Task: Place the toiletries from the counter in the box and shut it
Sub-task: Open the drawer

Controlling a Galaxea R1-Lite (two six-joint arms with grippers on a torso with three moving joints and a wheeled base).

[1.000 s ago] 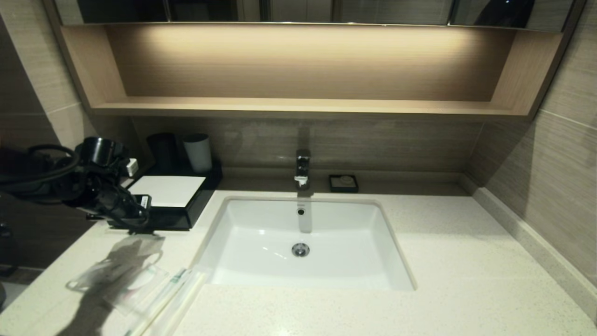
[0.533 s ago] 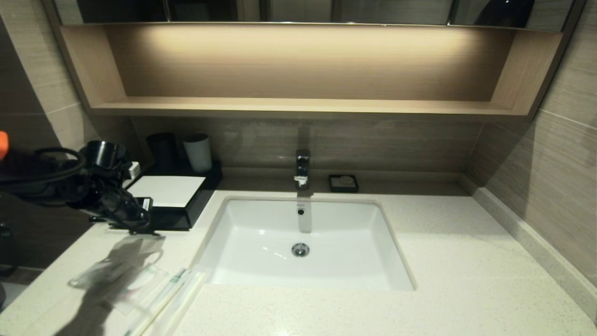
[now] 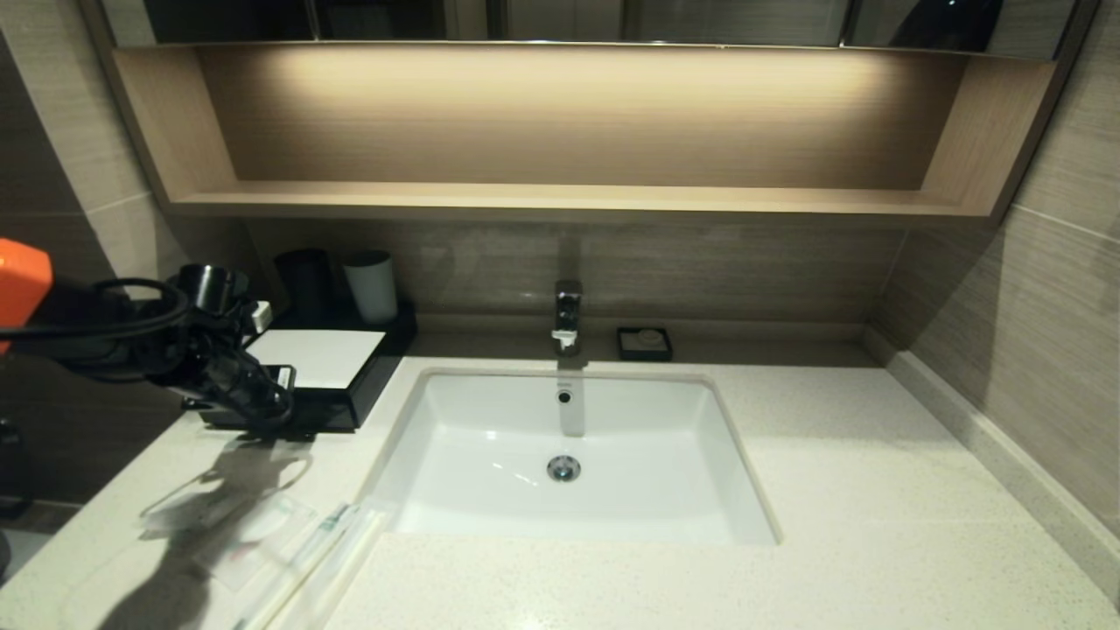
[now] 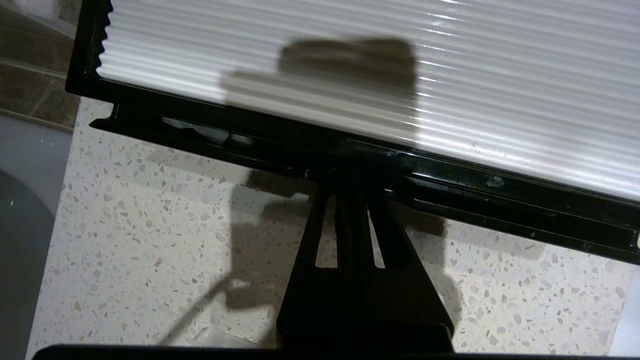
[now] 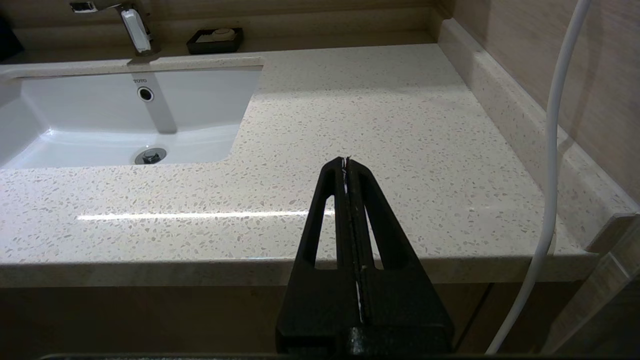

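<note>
A black box [image 3: 350, 404] with a white ribbed lid [image 3: 315, 357] stands at the back left of the counter. The lid lies flat on it. My left gripper [image 3: 262, 409] is shut, with its tips at the box's front edge. In the left wrist view the gripper [image 4: 350, 175] touches the black front rim [image 4: 500, 195] below the lid [image 4: 450, 75]. Clear toiletry packets [image 3: 236, 516] and a long wrapped toothbrush [image 3: 315, 551] lie on the counter in front of the box, in the arm's shadow. My right gripper [image 5: 345, 161] is shut and empty, parked over the counter's front right edge.
The white sink [image 3: 455, 437] lies in the middle, with the faucet [image 3: 567, 315] behind it. A soap dish [image 3: 644, 343] stands to the faucet's right. A black cup [image 3: 304, 278] and a grey cup [image 3: 372, 284] stand behind the box. A white cable [image 5: 550, 150] hangs by the right wall.
My left arm has moved right and towards the box. Its gripper was already at the box's front edge and has shifted only slightly.
</note>
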